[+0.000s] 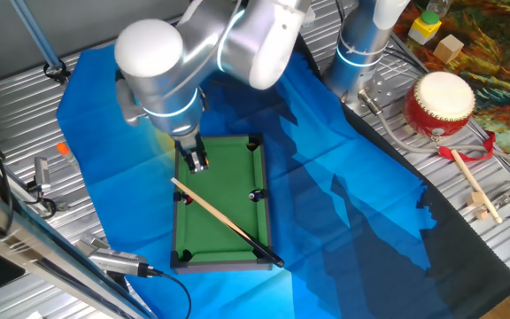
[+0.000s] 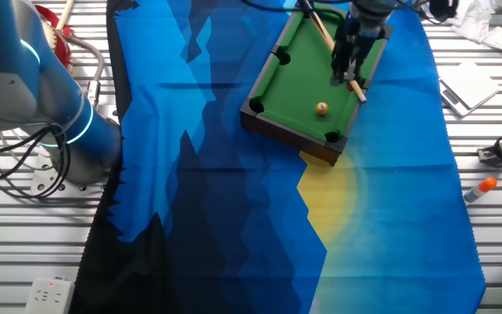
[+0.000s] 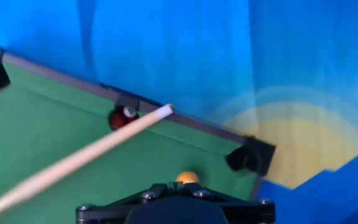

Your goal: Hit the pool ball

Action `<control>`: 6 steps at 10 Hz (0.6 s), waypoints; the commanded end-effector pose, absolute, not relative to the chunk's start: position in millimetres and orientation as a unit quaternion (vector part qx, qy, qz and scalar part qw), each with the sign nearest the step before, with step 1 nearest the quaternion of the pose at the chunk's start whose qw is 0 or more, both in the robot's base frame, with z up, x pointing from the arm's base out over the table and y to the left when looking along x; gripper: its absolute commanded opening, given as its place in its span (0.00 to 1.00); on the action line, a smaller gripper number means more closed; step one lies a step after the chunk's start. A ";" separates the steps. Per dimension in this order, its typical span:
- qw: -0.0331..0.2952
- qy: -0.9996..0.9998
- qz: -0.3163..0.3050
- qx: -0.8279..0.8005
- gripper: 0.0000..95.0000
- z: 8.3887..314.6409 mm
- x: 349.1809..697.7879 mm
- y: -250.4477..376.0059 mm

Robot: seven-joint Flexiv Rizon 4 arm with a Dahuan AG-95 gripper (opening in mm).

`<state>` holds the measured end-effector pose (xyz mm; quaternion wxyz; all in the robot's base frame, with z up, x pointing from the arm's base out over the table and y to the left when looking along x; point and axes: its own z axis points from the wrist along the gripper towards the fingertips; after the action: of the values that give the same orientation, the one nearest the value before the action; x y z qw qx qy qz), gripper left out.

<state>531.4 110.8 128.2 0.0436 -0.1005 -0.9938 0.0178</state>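
The pool ball (image 2: 322, 108) is a tiny orange ball on the green felt of the toy pool table (image 2: 279, 85), near its end rail. In the hand view the pool ball (image 3: 187, 177) shows just beyond my fingertips. It is hidden in the one fixed view. My gripper (image 1: 198, 165) hovers over the table's end, fingers together and holding nothing; it also shows in the other fixed view (image 2: 349, 77) and the hand view (image 3: 174, 185). A wooden cue (image 1: 224, 220) lies diagonally across the table, its tip (image 3: 165, 110) resting on the side rail.
A tiny red ball (image 3: 122, 117) sits at the side pocket beside the cue tip. A corner pocket (image 3: 244, 158) is close to the orange ball. A blue cloth (image 1: 343, 204) lies under the table. A red drum (image 1: 439, 102) and a drumstick (image 1: 472, 184) lie to the right.
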 end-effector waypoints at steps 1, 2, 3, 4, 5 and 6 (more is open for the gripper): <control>0.046 -0.991 0.007 -0.128 0.00 125.4 532.9 121.7; 0.052 -0.990 0.008 -0.128 0.00 125.4 532.9 121.7; 0.054 -0.990 -0.002 -0.127 0.00 125.4 532.9 121.7; 0.057 -0.990 -0.021 -0.126 0.00 125.4 532.9 121.7; 0.057 -0.990 -0.022 -0.126 0.00 125.4 532.9 121.7; 0.076 -0.992 -0.019 -0.099 0.00 125.4 532.9 121.7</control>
<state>533.9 121.3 124.8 0.0630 -0.1228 -0.9901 -0.0270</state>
